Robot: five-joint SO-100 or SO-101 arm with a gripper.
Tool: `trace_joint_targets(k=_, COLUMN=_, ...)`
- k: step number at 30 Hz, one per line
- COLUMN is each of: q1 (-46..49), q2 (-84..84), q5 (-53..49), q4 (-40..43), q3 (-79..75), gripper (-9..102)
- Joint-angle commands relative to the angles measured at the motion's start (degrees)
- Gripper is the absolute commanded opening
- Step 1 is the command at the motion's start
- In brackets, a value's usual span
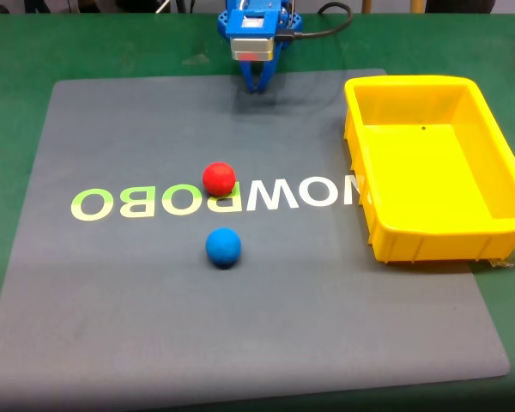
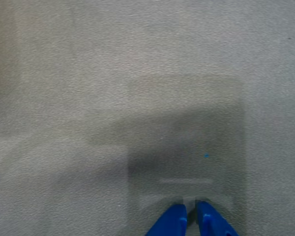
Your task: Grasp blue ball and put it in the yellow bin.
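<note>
The blue ball (image 1: 223, 246) lies on the grey mat, just in front of the printed lettering. The yellow bin (image 1: 498, 219) stands on the right side of the mat, with nothing inside it. My blue gripper (image 1: 257, 84) hangs at the mat's far edge, well behind the ball. In the wrist view the gripper (image 2: 191, 212) points down at bare mat, its two blue fingertips nearly touching with nothing between them.
A red ball (image 1: 219, 178) rests on the lettering just behind the blue ball. The grey mat (image 1: 112, 326) lies on a green table (image 1: 17, 51). A black cable runs from the arm at the back.
</note>
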Motion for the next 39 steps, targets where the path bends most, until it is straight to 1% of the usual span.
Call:
trace_joint_targets(k=1, q1=-0.6, q2=-0.5, q5=0.0, q4=-0.6, q3=1.8, gripper=0)
trace_joint_targets(k=7, q1=-0.8, q2=-0.6, q5=-0.1, q4=-0.6, q3=1.8, gripper=0)
trace_joint_targets(k=12, q1=-1.0, q2=1.3, q5=2.6, q4=-0.6, q3=1.8, gripper=0)
trace_joint_targets(k=21, q1=-0.2, q2=1.3, q5=1.6, q4=-1.0, q3=1.8, gripper=0)
trace_joint_targets(k=22, q1=0.3, q2=1.2, q5=0.9, q4=-1.1, q3=1.8, gripper=3)
trace_joint_targets(k=24, q1=2.5, q2=1.1, q5=1.1, q4=-2.7, q3=0.4, gripper=23)
trace_joint_targets(k=25, q1=3.8, q2=1.1, q5=1.6, q4=-4.1, q3=-0.9, gripper=31)
trace_joint_targets(k=26, q1=5.0, q2=1.1, q5=2.0, q4=-6.2, q3=-2.4, gripper=36)
trace_joint_targets(k=28, q1=6.9, q2=1.1, q5=0.7, q4=-10.3, q3=-5.2, gripper=42)
trace_joint_targets(k=30, q1=8.1, q2=-4.4, q5=-3.3, q4=-13.9, q3=-9.8, gripper=44)
trace_joint_targets(k=32, q1=8.8, q2=-13.7, q5=-6.4, q4=-17.1, q3=-16.4, gripper=45)
trace_joint_targets(k=35, q1=9.1, q2=-30.4, q5=-7.1, q4=-23.0, q3=-28.6, gripper=45)
trace_joint_targets(k=39, q1=8.9, q2=-52.1, q5=-5.4, q4=-27.5, q3=-46.9, gripper=45)
